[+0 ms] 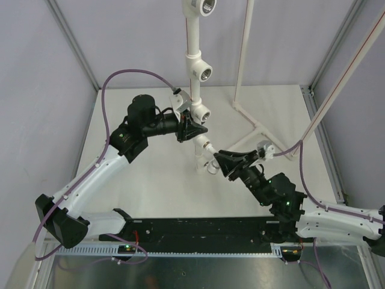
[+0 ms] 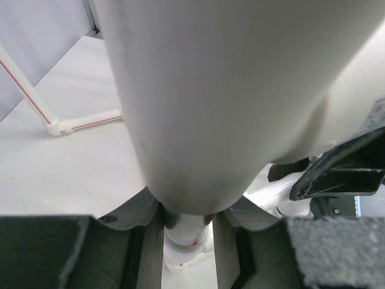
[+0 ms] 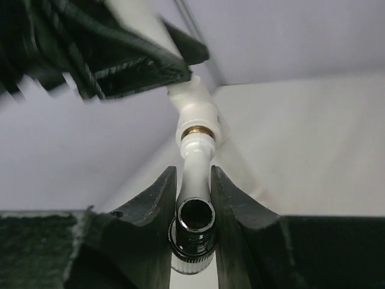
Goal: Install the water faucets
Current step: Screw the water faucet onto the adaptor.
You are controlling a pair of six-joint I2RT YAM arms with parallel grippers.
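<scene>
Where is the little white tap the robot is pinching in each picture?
Top view: the tap sits mid-picture in the right claw, beside the upright pipe.
Left wrist: cannot tell; maybe the white bit under the right claw, far right.
Right wrist: centre, between the claw's fingers, brass end up.
Landmark: that pipe, huge in left wrist, its socket above the tap in right wrist.

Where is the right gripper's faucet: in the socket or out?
In. The right gripper is shut on the faucet, whose end meets the socket; a brass ring shows there. Depth: cannot tell.

No readable text or labels
</scene>
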